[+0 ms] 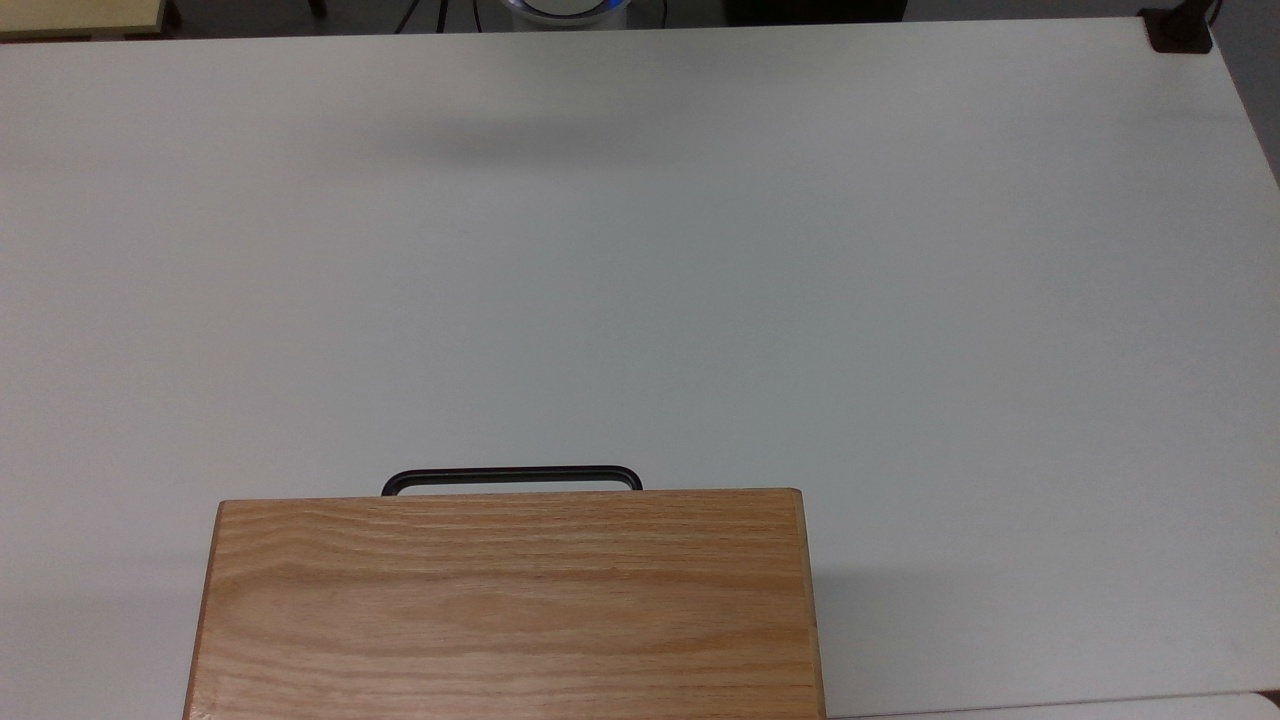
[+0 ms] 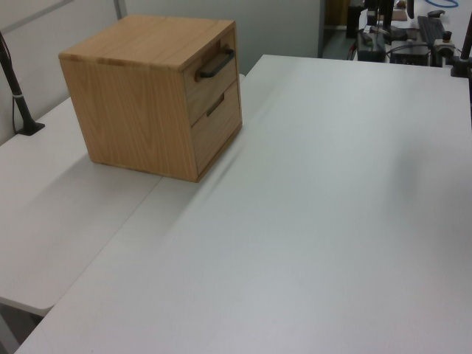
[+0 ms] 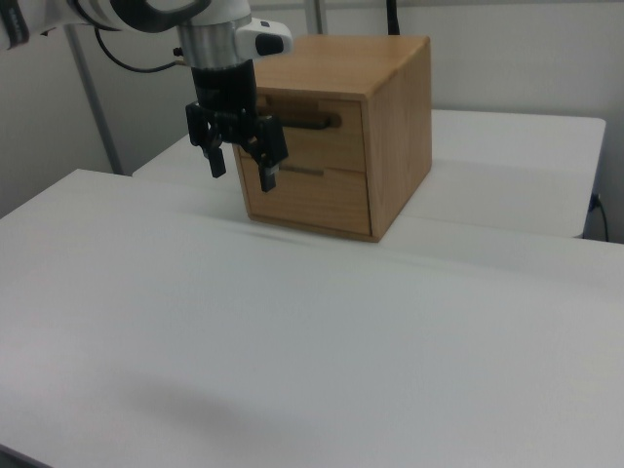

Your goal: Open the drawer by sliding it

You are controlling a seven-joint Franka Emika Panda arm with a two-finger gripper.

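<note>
Top view: the cabinet [image 1: 510,605] sits at the table's [image 1: 640,250] near edge, cut off below; the drawer's handle [image 1: 511,477] juts past its top slab.

Left view: the drawer [image 2: 212,71] is shut, flush above a second one [image 2: 217,122].

Right view: the gripper [image 3: 240,168] hangs empty before the cabinet, fingers spread wide, touching nothing. Drawer contents are hidden.
</note>
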